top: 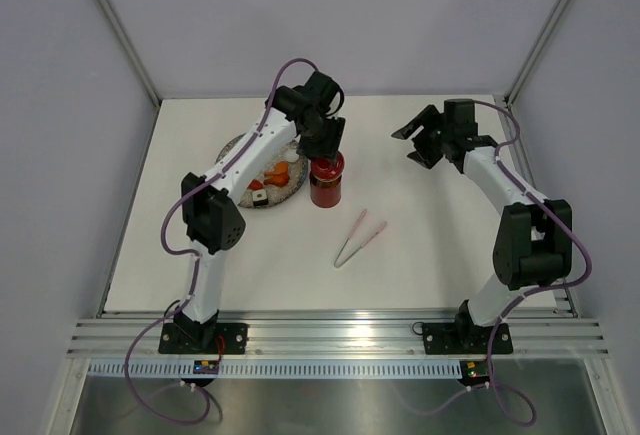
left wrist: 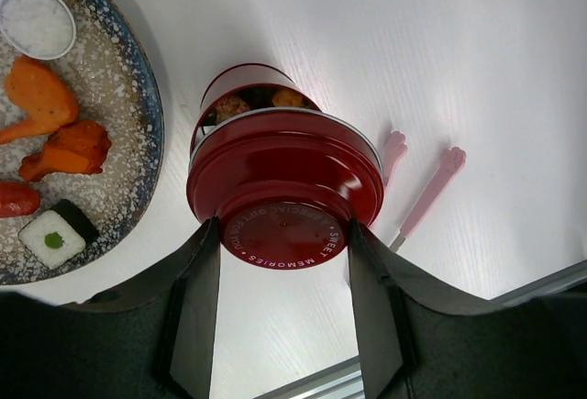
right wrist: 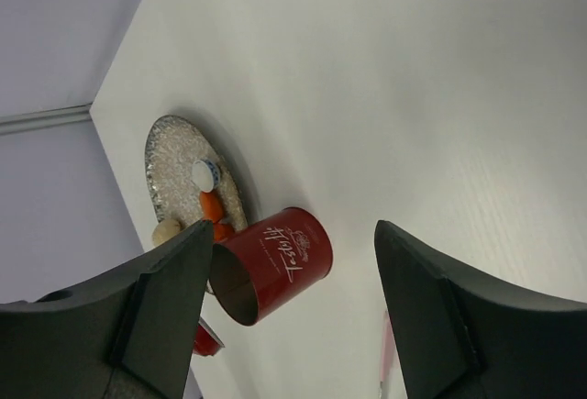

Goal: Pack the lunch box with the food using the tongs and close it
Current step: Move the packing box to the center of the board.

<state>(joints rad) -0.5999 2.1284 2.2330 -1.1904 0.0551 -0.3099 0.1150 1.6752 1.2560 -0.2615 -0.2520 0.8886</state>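
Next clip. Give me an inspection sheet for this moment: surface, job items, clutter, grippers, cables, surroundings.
Surface: white table, no spills seen.
Job's things: lunch box upright beside the plate, some food inside; lid not seated; tongs lying on the table; more food on the plate.
Clutter: nothing seen.
Grippers: left gripper clamps the lid; right gripper open, empty.
Cables: purple cables along both arms, off the items.
Surroundings: pale walls.
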